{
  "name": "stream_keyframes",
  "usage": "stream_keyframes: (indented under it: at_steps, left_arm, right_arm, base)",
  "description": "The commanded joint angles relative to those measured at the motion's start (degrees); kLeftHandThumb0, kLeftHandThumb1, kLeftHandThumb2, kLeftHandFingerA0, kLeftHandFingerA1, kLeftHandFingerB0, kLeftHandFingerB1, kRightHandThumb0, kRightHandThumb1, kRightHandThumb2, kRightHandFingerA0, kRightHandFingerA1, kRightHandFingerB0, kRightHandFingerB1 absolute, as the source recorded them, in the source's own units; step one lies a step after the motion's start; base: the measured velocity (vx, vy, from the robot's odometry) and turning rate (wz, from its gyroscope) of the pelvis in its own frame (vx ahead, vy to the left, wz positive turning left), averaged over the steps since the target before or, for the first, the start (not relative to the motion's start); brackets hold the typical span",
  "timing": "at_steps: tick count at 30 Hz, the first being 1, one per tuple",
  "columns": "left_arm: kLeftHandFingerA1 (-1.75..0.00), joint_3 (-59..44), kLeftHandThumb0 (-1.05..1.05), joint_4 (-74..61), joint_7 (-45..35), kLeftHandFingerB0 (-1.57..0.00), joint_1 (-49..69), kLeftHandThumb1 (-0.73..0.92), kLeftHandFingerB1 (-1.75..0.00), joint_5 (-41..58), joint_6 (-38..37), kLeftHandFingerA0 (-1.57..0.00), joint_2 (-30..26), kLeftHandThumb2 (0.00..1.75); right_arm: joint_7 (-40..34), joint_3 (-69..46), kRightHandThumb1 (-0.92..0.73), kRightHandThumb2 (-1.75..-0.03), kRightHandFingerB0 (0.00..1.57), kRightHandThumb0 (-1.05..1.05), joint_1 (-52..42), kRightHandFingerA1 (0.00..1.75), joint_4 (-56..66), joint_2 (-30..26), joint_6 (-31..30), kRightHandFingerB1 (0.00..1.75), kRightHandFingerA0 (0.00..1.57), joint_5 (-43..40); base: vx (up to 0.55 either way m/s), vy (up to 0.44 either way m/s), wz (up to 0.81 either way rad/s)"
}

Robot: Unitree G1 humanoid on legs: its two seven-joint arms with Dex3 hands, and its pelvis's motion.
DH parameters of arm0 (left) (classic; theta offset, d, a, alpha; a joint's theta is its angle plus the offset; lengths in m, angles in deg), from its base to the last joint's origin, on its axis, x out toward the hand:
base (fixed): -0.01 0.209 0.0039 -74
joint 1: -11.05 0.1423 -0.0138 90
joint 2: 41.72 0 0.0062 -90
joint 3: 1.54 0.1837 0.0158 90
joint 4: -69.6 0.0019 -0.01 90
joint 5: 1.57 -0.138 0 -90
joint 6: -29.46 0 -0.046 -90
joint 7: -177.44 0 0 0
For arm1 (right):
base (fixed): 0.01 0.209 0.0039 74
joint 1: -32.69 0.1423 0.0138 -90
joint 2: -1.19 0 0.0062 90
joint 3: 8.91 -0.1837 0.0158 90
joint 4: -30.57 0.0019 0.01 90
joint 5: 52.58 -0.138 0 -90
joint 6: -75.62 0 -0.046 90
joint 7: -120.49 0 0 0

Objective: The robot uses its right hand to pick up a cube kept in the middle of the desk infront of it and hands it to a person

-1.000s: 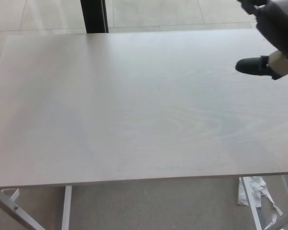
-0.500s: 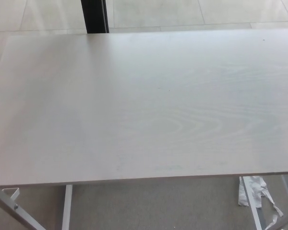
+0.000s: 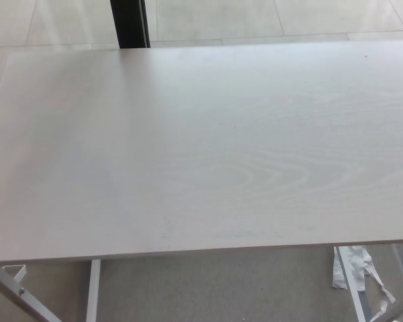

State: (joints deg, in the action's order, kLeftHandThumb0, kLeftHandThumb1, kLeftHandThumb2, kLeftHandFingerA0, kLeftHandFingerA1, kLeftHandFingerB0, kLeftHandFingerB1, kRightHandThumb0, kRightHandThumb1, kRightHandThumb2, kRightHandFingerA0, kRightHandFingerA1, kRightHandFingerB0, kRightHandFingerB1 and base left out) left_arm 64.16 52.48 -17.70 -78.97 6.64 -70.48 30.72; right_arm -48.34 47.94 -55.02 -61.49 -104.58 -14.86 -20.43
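The pale wood-grain desk (image 3: 201,147) fills the head view. I see no cube on its top. Neither of my hands shows in this view, and no person is in the picture.
A black post (image 3: 129,23) stands behind the desk's far edge on the tiled floor. White desk legs (image 3: 93,290) show below the near edge at the left. Crumpled white paper (image 3: 354,265) lies on the grey floor at the lower right.
One second ago my right hand showed at the upper right, above the desk. It has since left the picture. The view has shifted a few pixels left.
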Motion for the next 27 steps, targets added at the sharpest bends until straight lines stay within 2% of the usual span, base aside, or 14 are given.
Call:
stream_keyframes:
  at_steps: [1, 3, 4, 5, 6, 7, 11, 12, 13, 14, 16, 20, 22, 27]
  left_arm:
    - [-0.62, -1.85, -0.79, 0.83, 0.50, -0.43, 1.87, 0.62, -0.55, 2.00, 0.71, -0.64, -0.97, 1.03]
    - [-0.61, -2.23, -0.80, 0.98, 0.19, -0.43, 1.88, 0.63, -0.55, 2.34, 0.70, -0.63, -1.25, 1.02]
    - [-0.62, -2.05, -0.81, 0.87, 0.12, -0.44, 2.06, 0.63, -0.56, 2.12, 0.16, -0.63, -1.32, 1.03]
    - [-0.51, -1.47, -0.83, 0.69, 0.34, -0.48, 2.28, 0.79, -0.43, 1.47, -0.60, -0.69, -1.36, 0.66]
    - [-0.51, -0.97, -0.83, 0.64, 0.62, -0.48, 2.46, 0.79, -0.43, 0.92, -0.86, -0.69, -1.45, 0.66]
    - [-0.62, -1.16, -0.81, 0.68, 0.52, -0.44, 2.45, 0.62, -0.56, 1.13, -0.64, -0.63, -1.43, 1.03]
    - [-0.62, -1.95, -0.80, 0.90, 0.48, -0.45, 2.59, 0.61, -0.57, 1.90, 0.05, -0.64, -1.65, 1.03]
    - [-0.52, -2.03, -0.83, 0.83, 0.66, -0.49, 2.70, 0.79, -0.44, 1.96, 0.27, -0.71, -1.72, 0.64]
    - [-0.52, -2.05, -0.83, 0.80, 0.73, -0.49, 2.74, 0.79, -0.44, 1.98, 0.36, -0.71, -1.74, 0.64]
    - [-0.62, -2.03, -0.81, 0.78, 0.68, -0.44, 2.74, 0.62, -0.56, 1.94, 0.37, -0.64, -1.82, 1.03]
    - [-0.62, -1.69, -0.81, 0.68, 0.49, -0.42, 2.85, 0.64, -0.56, 1.55, 0.33, -0.63, -2.07, 1.04]
    - [-0.62, -0.94, -0.81, 0.90, 1.45, -0.43, 3.04, 0.65, -0.56, 0.59, 0.77, -0.63, -2.29, 1.04]
    - [-0.61, -0.87, -0.82, 0.80, 1.80, -0.43, 2.93, 0.65, -0.55, 0.56, 1.11, -0.63, -2.17, 1.05]
    - [-0.62, -1.30, -0.80, 0.92, 1.51, -0.42, 2.50, 0.65, -0.56, 0.97, 1.49, -0.63, -2.15, 1.04]
  right_arm:
    - [-34.19, -45.04, -0.75, -0.61, 0.39, -0.43, 8.08, 1.11, -36.33, 6.28, -1.70, 0.95, 0.37, -38.41]
    - [-35.66, -43.78, -0.73, -0.60, 0.36, -0.43, 6.88, 1.03, -39.83, 7.07, -0.17, 0.95, 0.37, -36.98]
    - [-36.18, -43.95, -0.72, -0.62, 0.34, -0.45, 6.74, 1.27, -40.72, 7.22, 0.14, 0.97, 0.43, -36.83]
    - [-35.15, -44.61, -0.73, -0.61, 0.29, -0.47, 6.33, 1.20, -41.46, 7.39, 0.15, 0.90, 0.39, -37.55]
    - [-34.01, -45.12, -0.73, -0.61, 0.29, -0.47, 5.59, 1.20, -41.95, 7.38, 0.13, 0.90, 0.39, -37.73]
    - [-33.00, -45.45, -0.73, -0.61, 0.32, -0.46, 4.91, 1.14, -43.22, 7.07, 0.07, 0.92, 0.42, -38.02]
    - [-31.16, -43.99, -0.74, -0.62, 0.37, -0.47, 2.25, 1.16, -48.59, 7.25, 0.27, 0.96, 0.47, -35.95]
    - [-31.20, -42.40, -0.72, -0.62, 0.41, -0.43, 1.24, 1.32, -48.85, 8.13, 0.29, 0.90, 0.54, -33.99]
    - [-31.19, -41.97, -0.72, -0.62, 0.41, -0.43, 0.97, 1.32, -49.28, 8.30, 0.42, 0.90, 0.54, -33.21]
    - [-30.60, -42.35, -0.72, -0.62, 0.38, -0.44, 0.90, 1.30, -49.81, 8.29, 0.48, 0.93, 0.48, -33.54]
    - [-30.01, -42.26, -0.71, -0.63, 0.40, -0.46, 0.44, 1.43, -52.14, 8.32, 1.58, 1.03, 0.53, -33.34]
    - [-25.03, -40.73, -0.76, -0.62, 0.36, -0.52, -0.07, 0.94, -55.81, 6.47, 0.32, 0.94, 0.37, -32.58]
    - [-13.90, -35.56, -0.65, -0.59, 0.54, -0.53, -1.85, 1.03, -57.31, 2.87, -9.20, 0.60, 0.77, -29.07]
    - [-9.08, -25.25, -0.48, -0.93, 0.43, -0.51, -4.88, 0.81, -60.17, 1.35, -5.87, 0.62, 0.70, -22.34]
  base:
    - [0.00, 0.000, 0.00]
    - [0.00, 0.000, 0.00]
    - [0.00, 0.000, 0.00]
    - [0.00, 0.000, 0.00]
    - [0.00, 0.000, 0.00]
    - [0.00, 0.000, 0.00]
    - [0.00, 0.000, 0.00]
    - [0.00, 0.000, 0.00]
    - [0.00, 0.000, 0.00]
    - [0.00, 0.000, 0.00]
    - [0.00, 0.000, 0.00]
    - [0.00, 0.000, 0.00]
    - [0.00, 0.000, 0.00]
    - [0.00, 0.000, 0.00]
